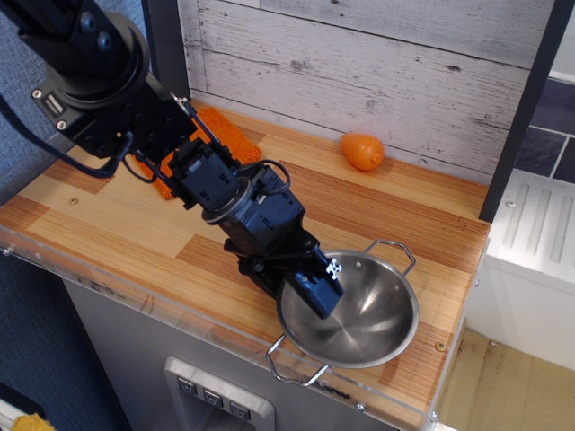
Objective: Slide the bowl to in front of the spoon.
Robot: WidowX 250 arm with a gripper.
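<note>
The shiny steel bowl (364, 314) with two wire loop handles sits at the front right of the wooden counter, near its front edge. My black gripper (321, 289) reaches down over the bowl's left rim, with its tip inside the bowl. The jaws are seen end-on, so I cannot tell whether they are open or shut, or whether they pinch the rim. I see no spoon with a blue handle; my arm covers much of the counter's left side.
An orange cloth (202, 144) lies at the back left, partly behind my arm. An orange fruit-like object (363, 151) sits by the plank back wall. A clear plastic lip runs along the counter's front edge (180, 310). A dark post (521, 117) stands at the right.
</note>
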